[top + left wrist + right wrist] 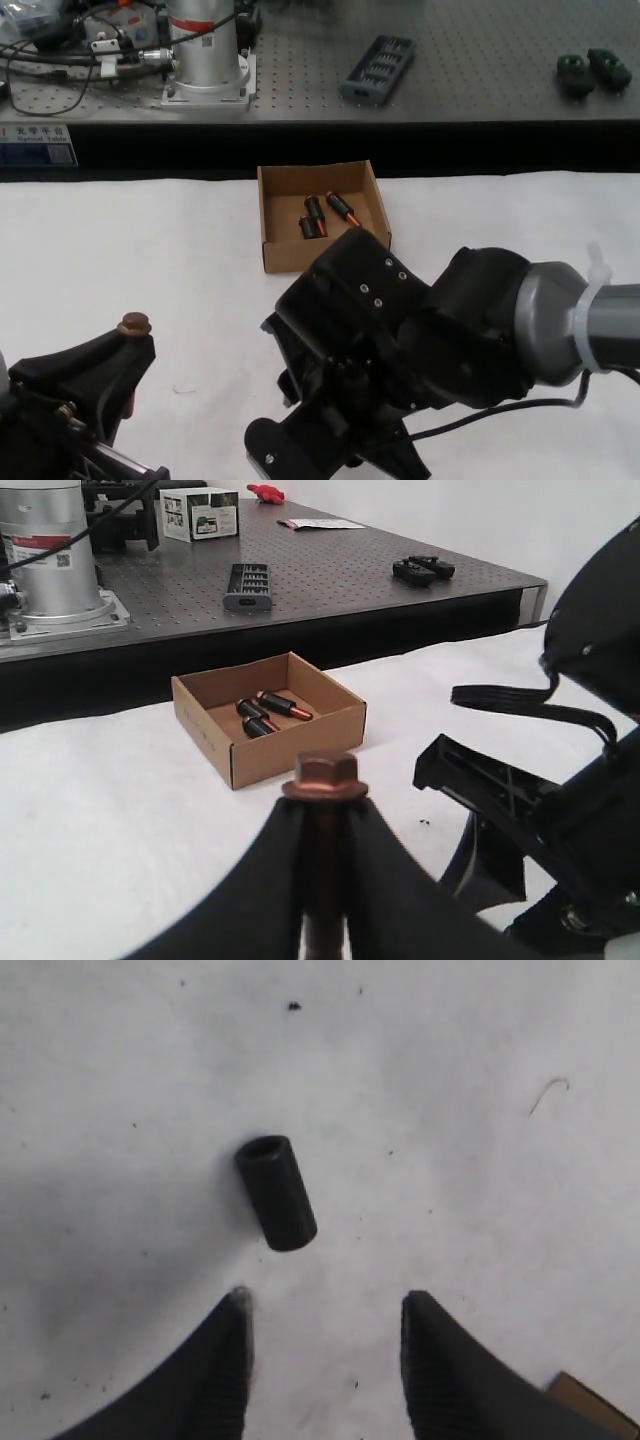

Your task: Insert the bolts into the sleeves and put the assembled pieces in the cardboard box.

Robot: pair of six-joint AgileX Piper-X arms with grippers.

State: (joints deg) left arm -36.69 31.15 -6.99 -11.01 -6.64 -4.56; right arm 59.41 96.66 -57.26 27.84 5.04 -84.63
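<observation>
Your left gripper (322,825) is clamping the copper-coloured hex-head bolt (320,778) upright by its shank, at the near left of the white cloth-covered bench (150,250). Your right gripper (325,1355) is hanging spread and empty over the short black cylindrical sleeve (277,1192). The sleeve is lying on its side on the cloth, touching neither finger and nearer one than the other. Closing off-centre like that is risking a nudge that rolls the sleeve away. A skewed grasp is also likely to be jamming the bolt at the bore. The brown cardboard box (300,255), holding assembled pieces (315,220), is sitting far centre.
</observation>
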